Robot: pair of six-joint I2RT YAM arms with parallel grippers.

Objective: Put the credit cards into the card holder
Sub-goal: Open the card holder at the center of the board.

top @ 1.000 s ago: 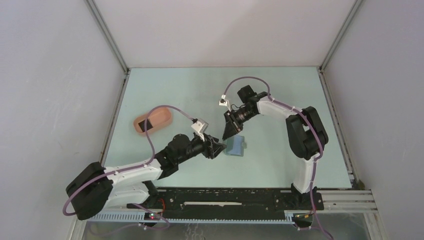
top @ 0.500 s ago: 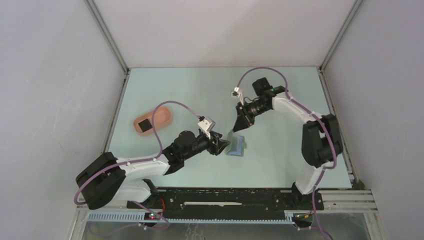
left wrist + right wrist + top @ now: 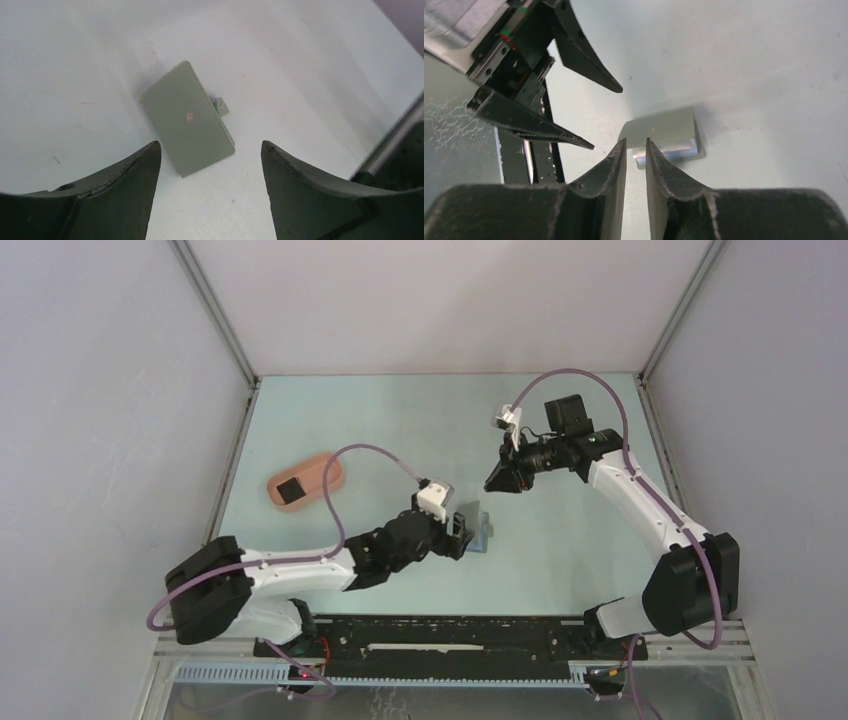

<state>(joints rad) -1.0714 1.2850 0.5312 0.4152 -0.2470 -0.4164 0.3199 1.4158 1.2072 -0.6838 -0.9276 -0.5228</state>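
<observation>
The grey-green card holder (image 3: 481, 530) lies on the table, folded over with its tab (image 3: 220, 106) on one edge. In the right wrist view (image 3: 663, 128) its upper leaf is slightly lifted and shows a bluish inside. My left gripper (image 3: 458, 537) is open and empty, low over the table just left of the holder, its jaws still short of the near corner (image 3: 210, 145). My right gripper (image 3: 497, 481) hangs above and behind the holder, its jaws a narrow gap apart with nothing between them (image 3: 635, 142). No yellowish-tan card is in view.
A pink oblong tray (image 3: 322, 475) sits at the left of the table with a small dark flat rectangle (image 3: 291, 490) in it. Metal frame posts and grey walls bound the table on the left, right and back.
My right gripper has drawn back from the holder, up and to the right. My left gripper has moved right, towards the holder. The holder now lies flatter.
</observation>
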